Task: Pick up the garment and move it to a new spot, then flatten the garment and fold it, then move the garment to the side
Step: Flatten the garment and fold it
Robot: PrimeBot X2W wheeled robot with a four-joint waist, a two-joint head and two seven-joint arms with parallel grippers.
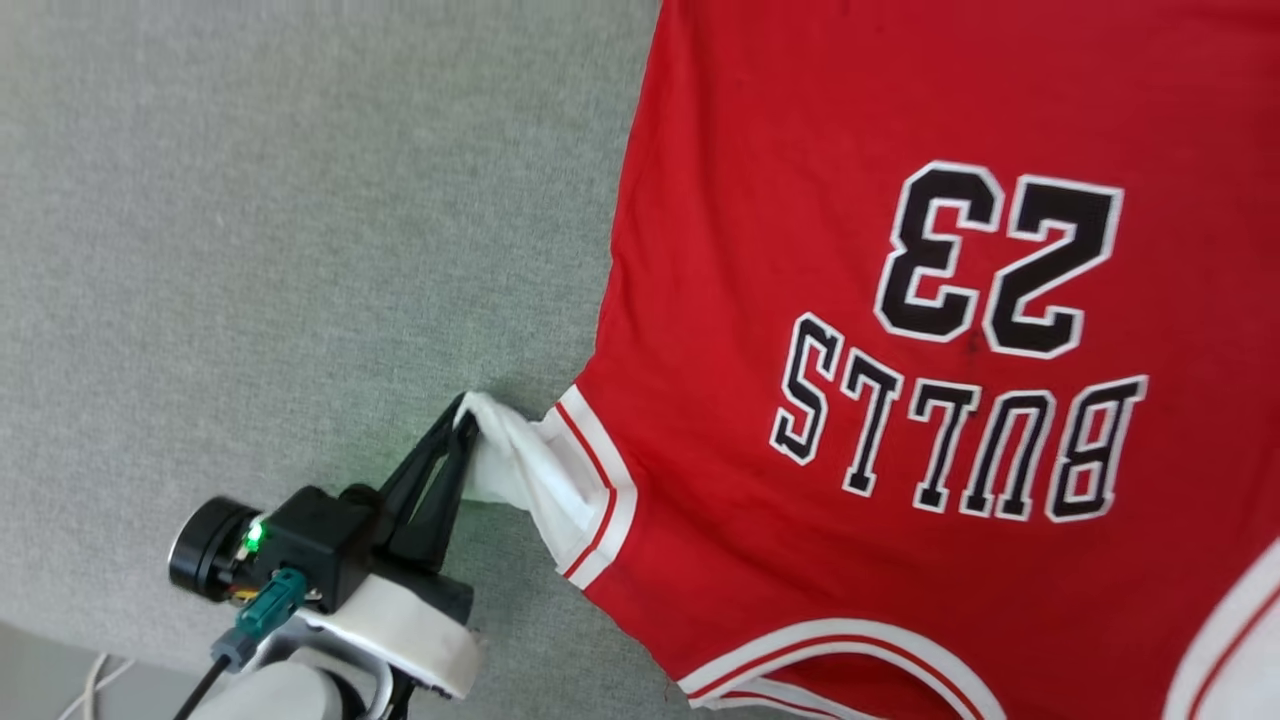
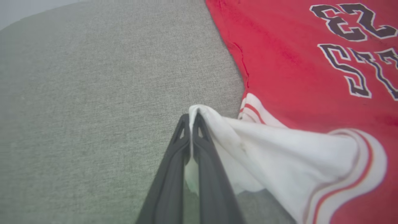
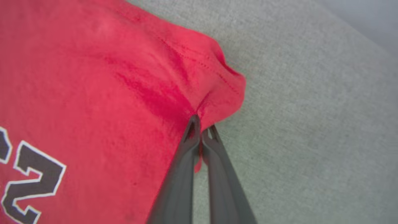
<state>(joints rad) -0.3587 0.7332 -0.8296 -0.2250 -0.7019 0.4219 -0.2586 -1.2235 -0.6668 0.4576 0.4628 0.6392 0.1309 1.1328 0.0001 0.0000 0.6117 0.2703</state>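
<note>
Your left gripper: two long dark fingers with triangular cut-outs, a black housing with a green lamp, a teal connector and a white wrist cuff. Your right gripper: matching dark grey fingers.

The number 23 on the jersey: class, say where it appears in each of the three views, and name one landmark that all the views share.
Head view: 23 sits upper right, upside down, above the BULLS lettering.
Left wrist view: it sits in the top right corner.
Right wrist view: it sits lower left, only partly in frame.
Shared landmark: the grey surface beside the red jersey.
</note>
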